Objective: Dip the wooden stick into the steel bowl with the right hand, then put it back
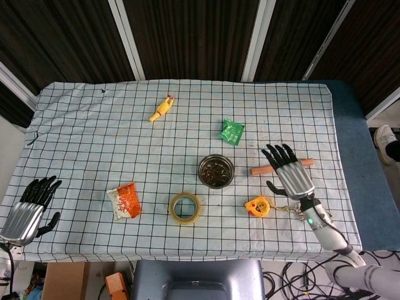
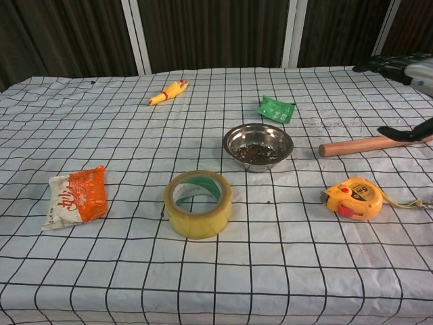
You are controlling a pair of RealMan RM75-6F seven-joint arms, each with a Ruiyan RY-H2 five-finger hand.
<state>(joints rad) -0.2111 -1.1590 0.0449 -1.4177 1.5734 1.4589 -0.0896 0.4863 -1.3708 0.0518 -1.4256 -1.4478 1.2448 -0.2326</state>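
The wooden stick (image 1: 261,169) (image 2: 362,144) lies flat on the checked cloth, right of the steel bowl (image 1: 215,170) (image 2: 258,145), which holds dark bits. My right hand (image 1: 289,175) (image 2: 406,68) hovers above the stick's right part with fingers spread, holding nothing. In the chest view only its fingers and part of the hand behind them show at the right edge. My left hand (image 1: 28,209) hangs open above the table's front left corner, far from everything.
A yellow tape measure (image 1: 257,205) (image 2: 355,197) lies just in front of the stick. A tape roll (image 1: 185,207) (image 2: 199,202), an orange snack packet (image 1: 123,200), a green sachet (image 1: 231,131) and a yellow rubber chicken (image 1: 161,109) are spread over the table (image 1: 94,150).
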